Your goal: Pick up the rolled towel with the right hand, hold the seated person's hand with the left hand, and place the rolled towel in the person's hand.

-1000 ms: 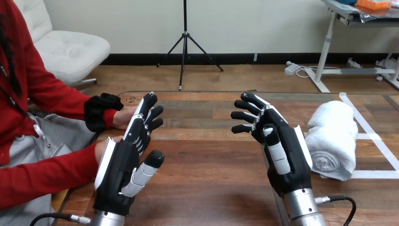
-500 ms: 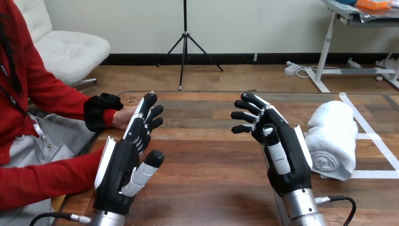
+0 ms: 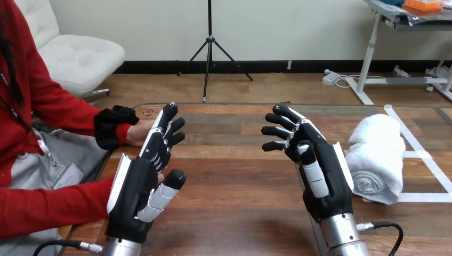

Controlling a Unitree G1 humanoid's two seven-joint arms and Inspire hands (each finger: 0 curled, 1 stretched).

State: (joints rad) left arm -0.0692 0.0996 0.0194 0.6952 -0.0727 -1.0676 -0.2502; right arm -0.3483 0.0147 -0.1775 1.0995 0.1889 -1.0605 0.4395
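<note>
I see my left hand (image 3: pixel 139 186) straight-fingered and empty beside the person's hand (image 3: pixel 136 133) at the grained wooden desk's (image 3: pixel 229 176) left edge, my right hand (image 3: pixel 314 160) loosely spread and empty, the plump, fluffy white rolled towel (image 3: pixel 376 157) lying just right of it.

Person's hand (image 3: pixel 137 133) mostly hidden behind the fingers (image 3: pixel 160 140) of the left hand (image 3: pixel 136 186), contact there can't be told; lower red sleeve (image 3: pixel 53 205) ends behind that palm; rolled towel (image 3: pixel 379 152) edge covered by the right hand (image 3: pixel 320 176), right of its fingers.
</note>
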